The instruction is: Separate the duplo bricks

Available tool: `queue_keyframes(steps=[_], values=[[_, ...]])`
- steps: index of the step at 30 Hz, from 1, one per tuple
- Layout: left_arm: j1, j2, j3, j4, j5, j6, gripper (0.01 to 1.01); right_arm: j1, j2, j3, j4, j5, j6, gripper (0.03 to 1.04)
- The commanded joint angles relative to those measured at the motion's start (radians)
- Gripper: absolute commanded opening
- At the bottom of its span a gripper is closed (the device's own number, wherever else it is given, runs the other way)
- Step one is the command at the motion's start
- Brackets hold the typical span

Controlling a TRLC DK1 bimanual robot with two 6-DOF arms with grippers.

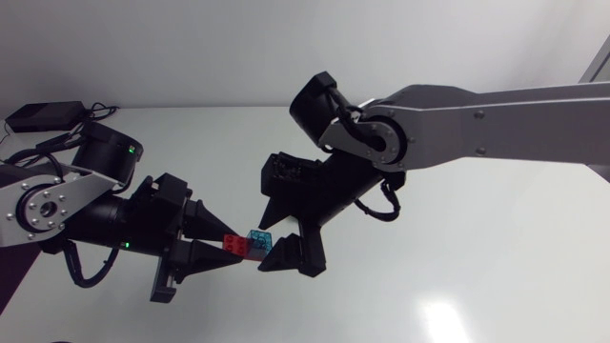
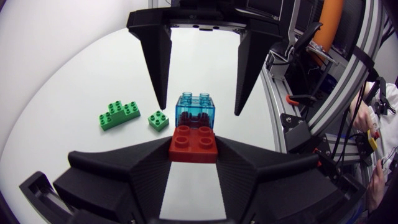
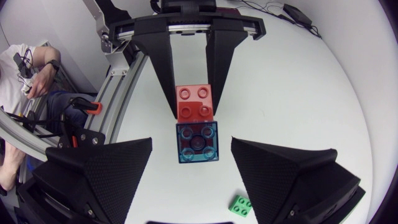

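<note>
A red brick (image 2: pixel 193 144) and a translucent blue brick (image 2: pixel 196 112) are stuck together, the blue one on top of one end of the red one, held above the table. My left gripper (image 2: pixel 193 153) is shut on the red brick (image 1: pixel 233 243). My right gripper (image 3: pixel 191 143) faces it, open, with one finger on each side of the blue brick (image 3: pixel 198 142) and a gap at both sides. From above, the blue brick (image 1: pixel 257 238) shows between the right gripper's (image 1: pixel 271 238) fingers.
Two green bricks lie on the white table below the pair: a longer stepped one (image 2: pixel 118 115) and a small square one (image 2: pixel 158 120). The small green brick (image 3: pixel 242 205) also shows beside my right finger. A black box (image 1: pixel 43 115) sits at the far left corner.
</note>
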Motion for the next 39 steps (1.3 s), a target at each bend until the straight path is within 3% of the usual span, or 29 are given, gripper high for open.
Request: queue_keyframes(steps=[1,5,15,31,39], values=[[-0.009,0.009,0.033,-0.017,0.015,0.034,0.41,0.008,0.024,-0.025,0.004,0.0,-0.013,0.84],[-0.009,0.009,0.033,-0.022,0.015,0.04,0.41,0.009,0.024,-0.023,0.002,0.0,-0.011,0.74],[-0.01,0.007,0.038,-0.032,0.016,0.049,0.41,0.017,0.023,-0.034,0.018,0.0,-0.011,0.3],[-0.041,-0.031,-0.016,-0.032,0.009,0.109,0.41,-0.02,0.047,0.043,-0.094,-0.119,-0.01,0.29],[-0.018,-0.037,-0.024,-0.032,0.009,0.111,0.41,-0.011,0.024,0.005,-0.065,-0.095,-0.005,0.28]])
